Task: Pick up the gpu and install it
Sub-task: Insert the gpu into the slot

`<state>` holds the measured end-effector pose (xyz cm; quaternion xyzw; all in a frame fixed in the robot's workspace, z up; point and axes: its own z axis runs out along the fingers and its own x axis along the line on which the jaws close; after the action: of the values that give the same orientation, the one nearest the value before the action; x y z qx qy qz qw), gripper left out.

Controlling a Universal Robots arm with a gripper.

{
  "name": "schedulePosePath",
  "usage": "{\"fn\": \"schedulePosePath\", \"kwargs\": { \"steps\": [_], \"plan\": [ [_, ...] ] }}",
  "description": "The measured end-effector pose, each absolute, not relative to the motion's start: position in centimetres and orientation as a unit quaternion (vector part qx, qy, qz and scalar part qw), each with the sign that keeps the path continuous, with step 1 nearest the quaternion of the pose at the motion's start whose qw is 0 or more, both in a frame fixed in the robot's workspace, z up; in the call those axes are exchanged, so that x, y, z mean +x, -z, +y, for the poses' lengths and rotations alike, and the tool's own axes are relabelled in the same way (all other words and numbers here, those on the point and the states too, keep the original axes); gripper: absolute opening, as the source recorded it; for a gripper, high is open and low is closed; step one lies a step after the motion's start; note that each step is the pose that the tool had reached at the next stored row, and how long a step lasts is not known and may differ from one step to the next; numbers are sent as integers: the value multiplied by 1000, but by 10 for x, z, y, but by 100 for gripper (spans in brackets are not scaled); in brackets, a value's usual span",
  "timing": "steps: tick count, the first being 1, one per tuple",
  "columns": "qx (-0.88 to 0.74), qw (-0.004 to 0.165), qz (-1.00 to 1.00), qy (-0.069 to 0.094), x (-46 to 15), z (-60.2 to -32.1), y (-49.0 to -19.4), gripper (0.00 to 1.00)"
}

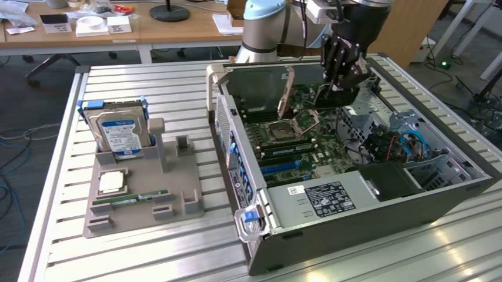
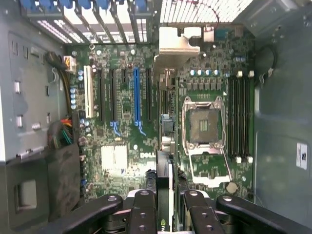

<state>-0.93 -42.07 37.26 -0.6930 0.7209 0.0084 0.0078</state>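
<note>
The gripper (image 2: 168,212) is clamped on the gpu (image 2: 163,168) — a thin dark card, seen from its skinny edge. It hangs over the green motherboard (image 2: 122,117), inside the open computer case (image 1: 345,217) — near the empty chip socket (image 2: 204,124).

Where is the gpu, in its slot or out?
Out. The gripper holds the gpu edge-on above the motherboard, and the blue slot is empty.
</note>
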Motion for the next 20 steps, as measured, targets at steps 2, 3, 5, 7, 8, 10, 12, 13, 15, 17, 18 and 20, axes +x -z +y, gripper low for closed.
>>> {"fn": "schedulePosePath", "kwargs": {
  "steps": [2,3,5,7,8,10,12,13,15,17,18,20],
  "plan": [
    [-693,8,721,-8,-13,-421,-372,26],
    [-693,8,721,-8,-13,-421,-372,26],
    [-693,8,721,-8,-13,-425,-372,26],
    [-693,8,721,-8,-13,-431,-372,26],
    [-693,8,721,-8,-13,-433,-372,26],
    [-693,8,721,-8,-13,-436,-372,26],
    [-693,8,721,-8,-13,-438,-372,26],
    [-693,8,721,-8,-13,-438,-372,26],
    [-693,8,721,-8,-15,-438,-371,26],
    [-693,8,721,-8,-16,-438,-368,26],
    [-693,8,721,-8,-17,-438,-366,26],
    [-693,8,721,-8,-18,-438,-363,26]
  ]
}}
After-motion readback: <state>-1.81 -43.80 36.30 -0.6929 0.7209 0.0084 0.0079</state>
